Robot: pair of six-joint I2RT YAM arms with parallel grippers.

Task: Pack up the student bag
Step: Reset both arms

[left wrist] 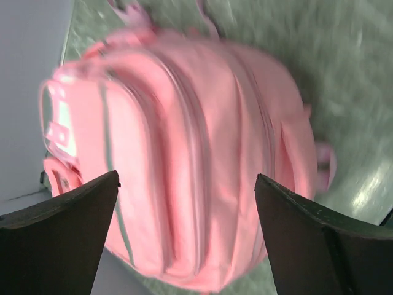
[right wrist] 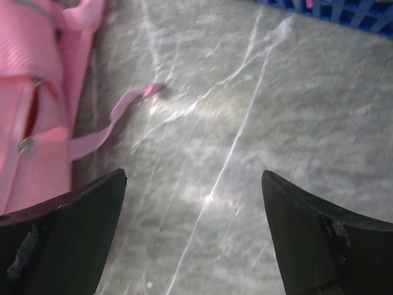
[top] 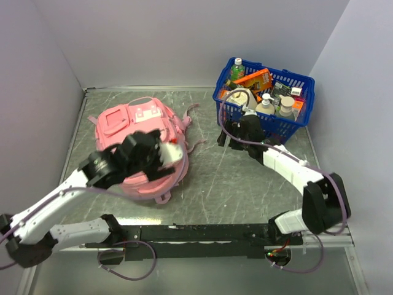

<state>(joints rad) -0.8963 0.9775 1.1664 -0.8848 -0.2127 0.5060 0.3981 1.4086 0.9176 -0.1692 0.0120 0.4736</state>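
The pink student bag (top: 126, 123) lies flat on the left half of the grey table, front pockets up and straps trailing to its right. My left gripper (top: 161, 155) hovers over the bag's near right part. In the left wrist view the left gripper (left wrist: 186, 178) is open and empty, with the blurred bag (left wrist: 184, 135) below it. My right gripper (top: 228, 134) is low, just left of the blue basket. In the right wrist view the right gripper (right wrist: 193, 173) is open and empty over bare table, with the bag's edge (right wrist: 31, 123) and a loose strap (right wrist: 116, 114) at its left.
A blue plastic basket (top: 270, 123) stands at the back right, also showing in the right wrist view (right wrist: 344, 12). It holds a white-capped green bottle (top: 237, 69), an orange pack (top: 255, 78), white pump bottles (top: 265, 104) and other items. Grey walls enclose the table on three sides.
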